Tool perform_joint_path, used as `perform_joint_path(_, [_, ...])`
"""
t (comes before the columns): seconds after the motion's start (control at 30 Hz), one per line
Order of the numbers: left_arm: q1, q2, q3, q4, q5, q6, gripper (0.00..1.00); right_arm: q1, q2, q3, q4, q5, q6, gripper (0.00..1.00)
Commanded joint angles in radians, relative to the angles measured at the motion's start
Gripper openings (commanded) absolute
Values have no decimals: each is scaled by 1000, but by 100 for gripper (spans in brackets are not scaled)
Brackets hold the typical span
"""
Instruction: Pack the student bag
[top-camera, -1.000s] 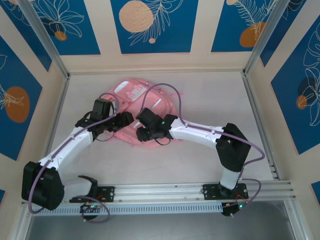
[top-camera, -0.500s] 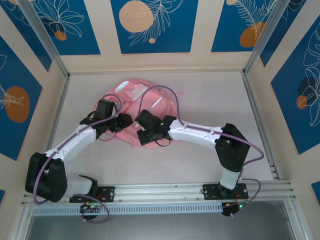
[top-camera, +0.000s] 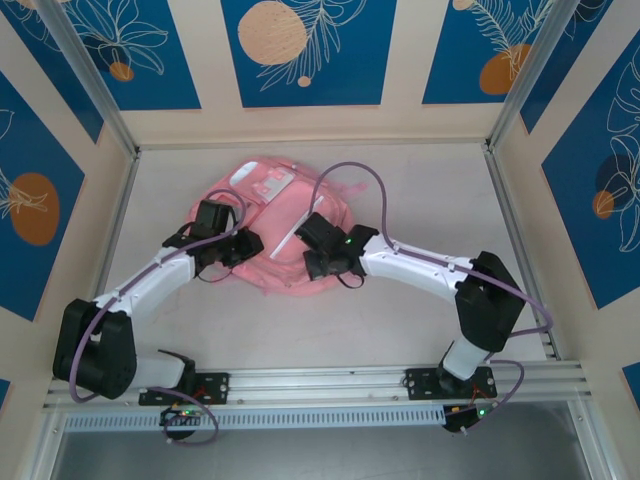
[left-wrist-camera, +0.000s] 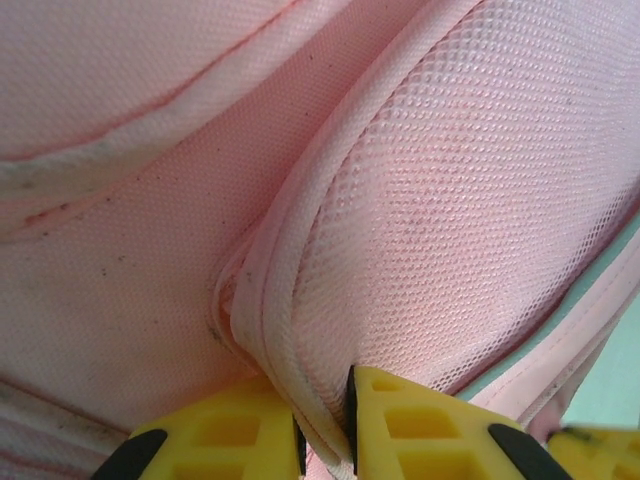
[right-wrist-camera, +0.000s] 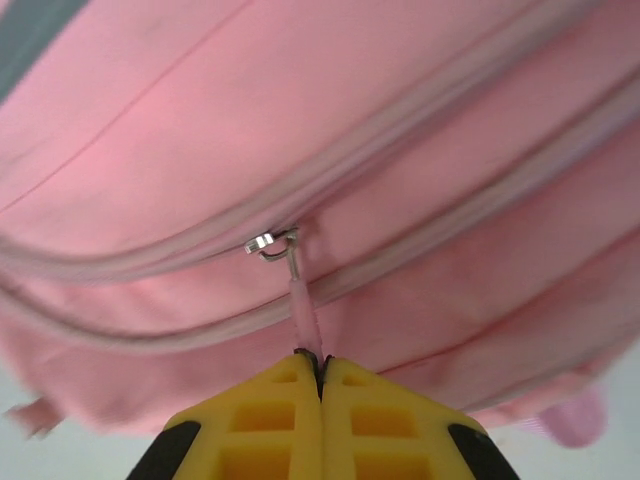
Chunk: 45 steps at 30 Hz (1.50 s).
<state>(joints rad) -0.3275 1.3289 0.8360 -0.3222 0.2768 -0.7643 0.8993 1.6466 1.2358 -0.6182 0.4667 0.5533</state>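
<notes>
At the near edge of the counter (top-camera: 420, 200) both arms are bolted to a metal rail (top-camera: 330, 380) and bend inward toward the middle; the left fingers (top-camera: 245, 243) rest on the near left side of the student bag (top-camera: 275, 268), and the right fingers (top-camera: 312, 262) rest on its near right side, the two well apart with pink fabric between them; in the left wrist view the left fingers (left-wrist-camera: 362, 398) are narrowed to a slit, pinching a thick piped seam of the bag (left-wrist-camera: 430, 200) where a mesh panel meets smoother cloth; in the right wrist view the right fingers (right-wrist-camera: 331, 376) are pressed together, tips touching, clamped on the pink zip pull (right-wrist-camera: 303, 310), which runs up taut to a small metal slider (right-wrist-camera: 268, 242) sitting on one of two pale zip lines that curve across the bag (right-wrist-camera: 420, 60); the bag lies flat in the far half of the counter, a little left of its middle, its white patches turned up toward the far edge; a purple cable (top-camera: 365, 185) loops over the bag's right side from the right arm.
</notes>
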Motion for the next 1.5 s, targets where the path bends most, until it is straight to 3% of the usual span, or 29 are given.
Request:
perform_joint_path(0.0, [24, -26, 18, -63, -101, 50, 21, -31, -13, 22, -54, 112, 34, 0])
perform_joint_path(0.17, [29, -99, 23, -107, -94, 40, 40, -30, 8, 18, 67, -15, -53, 0])
perform_joint_path(0.3, [30, -158, 4, -109, -59, -1, 49, -24, 18, 7, 181, -170, -108, 0])
perform_joint_path(0.5, [28, -221, -99, 78, 146, -212, 58, -23, 53, 11, 336, -399, -124, 0])
perform_joint_path(0.73, [28, -252, -119, 14, 57, -245, 60, -8, 142, 93, 427, -539, -107, 0])
perform_joint_path(1.2, [31, -382, -149, -150, -272, -271, 63, 0, 187, 130, 410, -477, -73, 0])
perform_joint_path(1.47, [53, -269, -136, -55, -204, -224, 48, 2, 176, 137, 398, -501, -80, 0])
